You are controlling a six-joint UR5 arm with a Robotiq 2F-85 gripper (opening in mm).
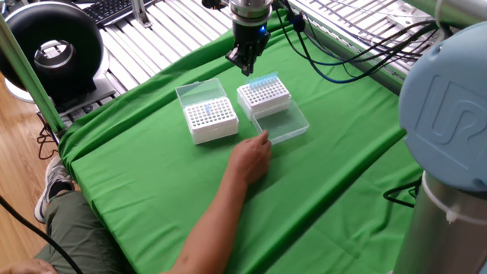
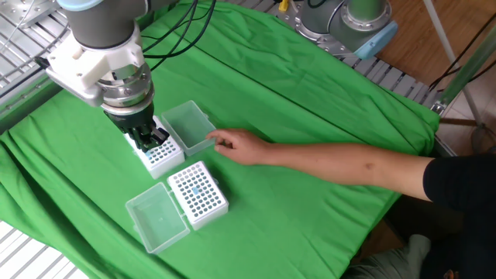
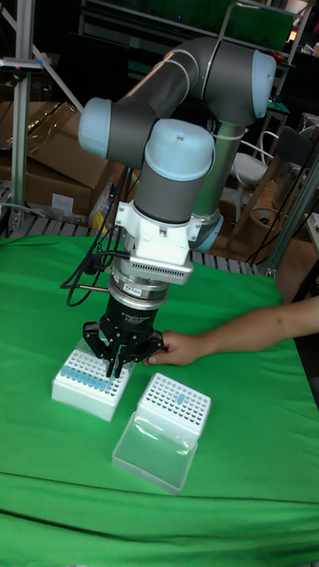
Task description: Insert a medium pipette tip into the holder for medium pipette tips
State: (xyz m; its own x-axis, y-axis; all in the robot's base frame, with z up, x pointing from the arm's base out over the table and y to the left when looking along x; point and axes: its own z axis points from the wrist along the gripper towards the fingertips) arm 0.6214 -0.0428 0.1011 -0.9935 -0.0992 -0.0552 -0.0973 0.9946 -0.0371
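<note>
Your gripper [image 3: 114, 362] hangs just above the blue-tip box [image 1: 264, 94]. The jaws look narrow, maybe pinching a tip, but you cannot tell. Next, lower it into a hole at the end of the blue row in this same box.

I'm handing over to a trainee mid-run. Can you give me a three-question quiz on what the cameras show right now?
1. True or false: the gripper hangs over the rack with blue tips.
2. What is the person's hand closest to? A: that rack's clear lid. B: the keyboard. C: the robot's base.
3. How many tip racks sit on the green cloth?

Key:
1. True.
2. A.
3. Two: the rack with blue tips and the second rack.
</note>
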